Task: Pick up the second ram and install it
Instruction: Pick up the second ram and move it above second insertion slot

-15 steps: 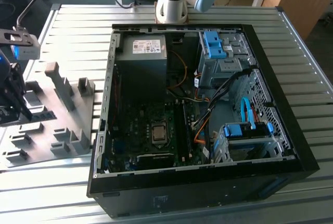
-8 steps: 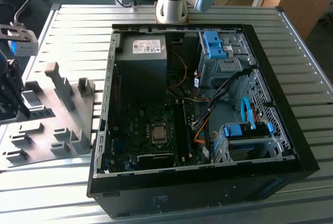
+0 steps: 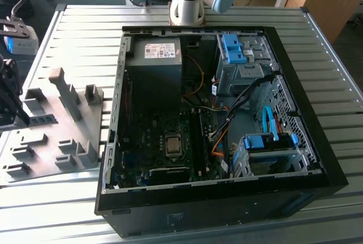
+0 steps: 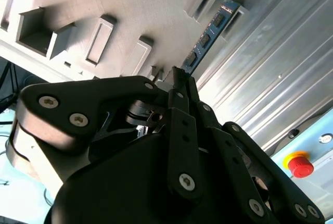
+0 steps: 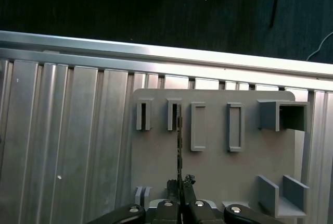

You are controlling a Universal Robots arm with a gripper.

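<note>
The second ram (image 5: 179, 146) is a thin dark board seen edge-on in the first wrist view, with blue board and black chips (image 4: 207, 39) in the second wrist view. It stands on edge over the grey slotted fixture (image 5: 218, 166), its far end at a slot block (image 5: 173, 114). My gripper (image 5: 180, 186) is shut on the ram's near end, one finger on each face (image 4: 177, 78). In the exterior view the ram (image 3: 44, 120) is a dark strip on the fixture (image 3: 51, 142) at the left.
An open black computer case (image 3: 221, 198) lies on the ribbed metal table (image 3: 74, 34), its motherboard (image 3: 170, 142) facing up and the memory slots near the orange cables. A red stop button (image 4: 300, 164) sits past the table's edge. The arm's base (image 3: 187, 5) stands behind the case.
</note>
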